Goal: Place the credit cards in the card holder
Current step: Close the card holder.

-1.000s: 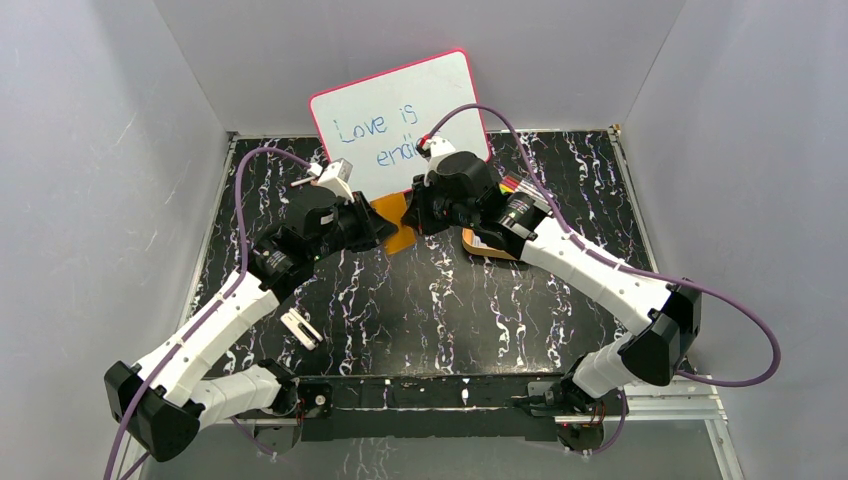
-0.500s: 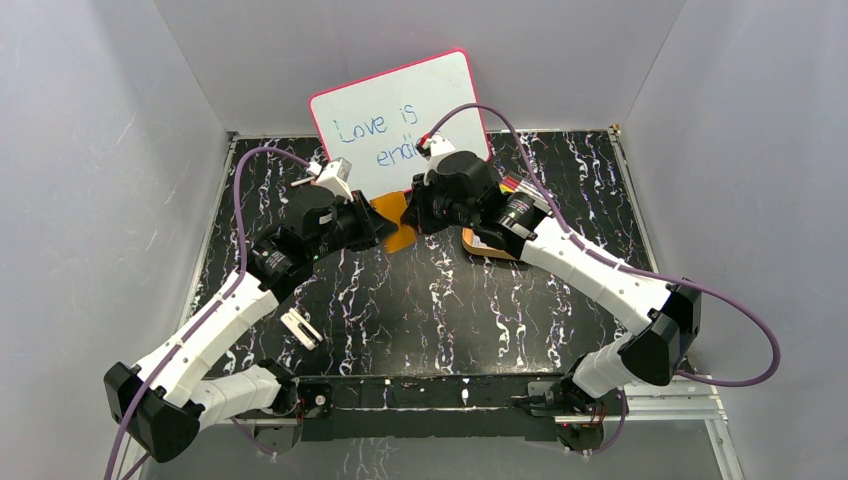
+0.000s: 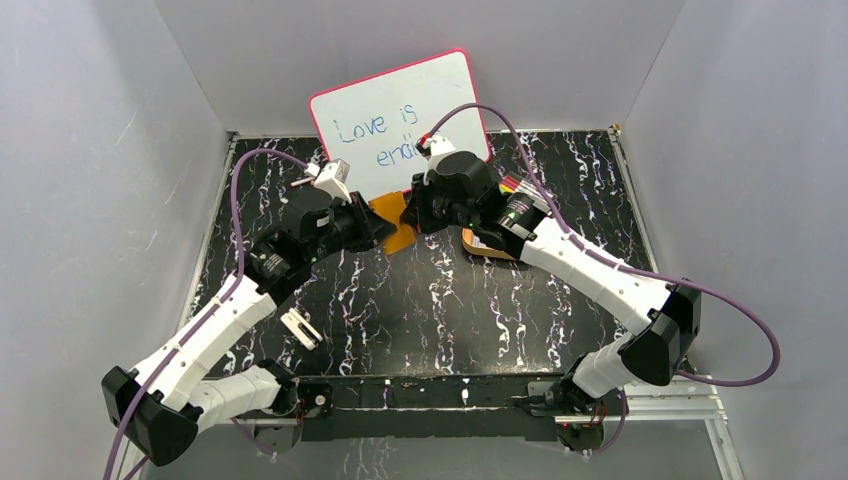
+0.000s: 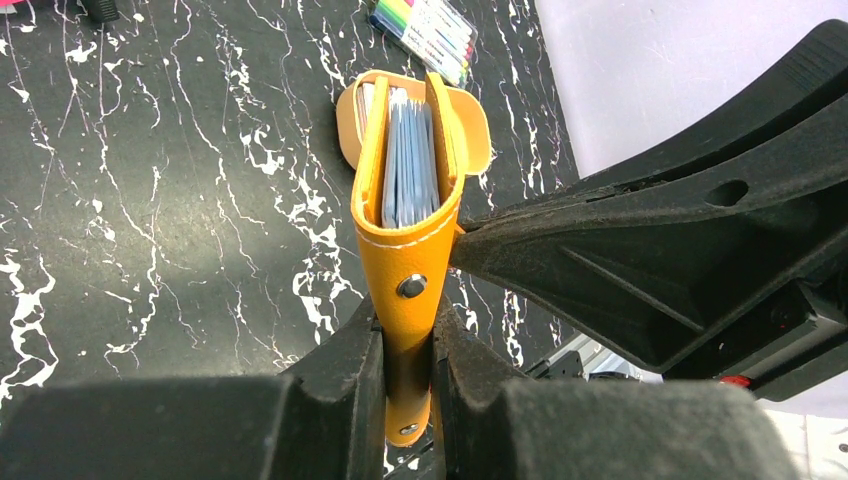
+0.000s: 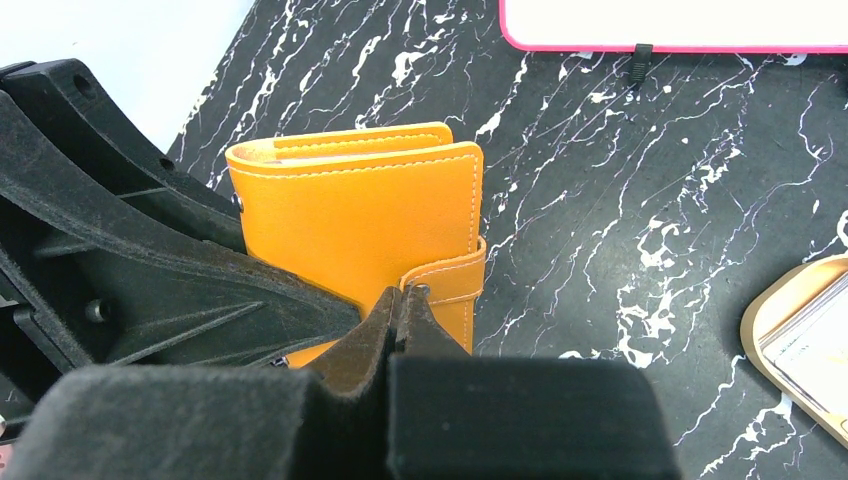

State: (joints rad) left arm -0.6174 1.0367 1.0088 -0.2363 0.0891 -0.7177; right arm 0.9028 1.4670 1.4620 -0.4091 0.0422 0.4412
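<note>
Holder [image 4: 408, 250] stands on edge between my 2 arms, over the surface [image 3: 440, 300] in front of the whiteboard [image 3: 400, 110]. The left pincer [image 4: 408, 375] clamps narrow on its snap end, so its long axis runs straight out from those jaws, with the mouth facing away and the sleeves showing. The right pincer [image 5: 400, 305], closed tight, nips the strap tab from the side. The cards [image 5: 815, 345] wait in the tray [image 5: 757, 310], nearer my right arm, just beyond the holder. Against 1 second back, only the left elbow has shifted slightly.
</note>
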